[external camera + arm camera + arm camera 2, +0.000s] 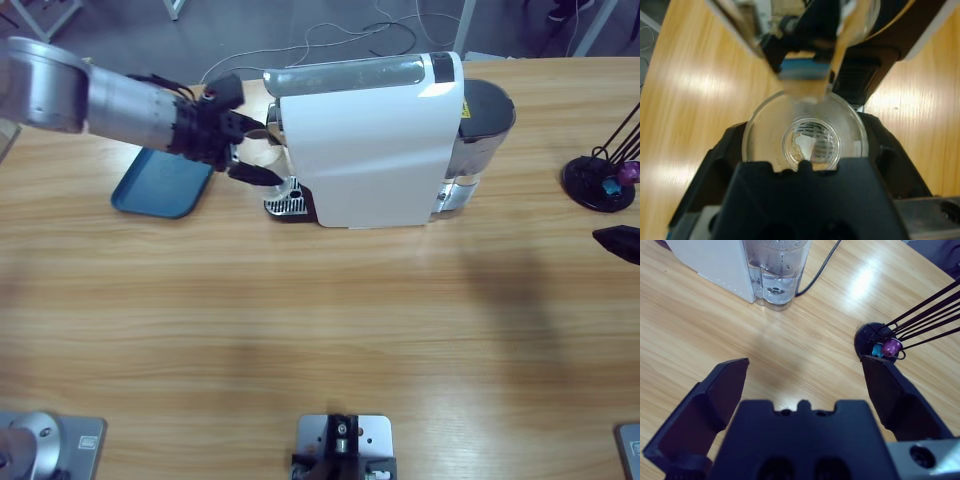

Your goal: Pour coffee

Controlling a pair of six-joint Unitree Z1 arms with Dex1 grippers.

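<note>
My left gripper (805,140) is shut on a small clear glass tumbler (762,125), one black jaw on each side of it. The glass sits under the spout (805,75) of the white coffee machine (370,140), above the metal drip grate (285,205). Through the glass bottom I see the grate; no coffee shows in it. In the high view the left gripper (250,150) reaches in from the upper left to the machine's front. My right gripper (805,365) hangs open over bare wood; its black tip (618,240) shows at the right edge.
A blue tray (165,182) lies on the table under the left forearm. The machine's water tank (777,270) and cable are ahead of the right gripper. A black capsule stand (875,342) with purple and blue capsules stands at the far right.
</note>
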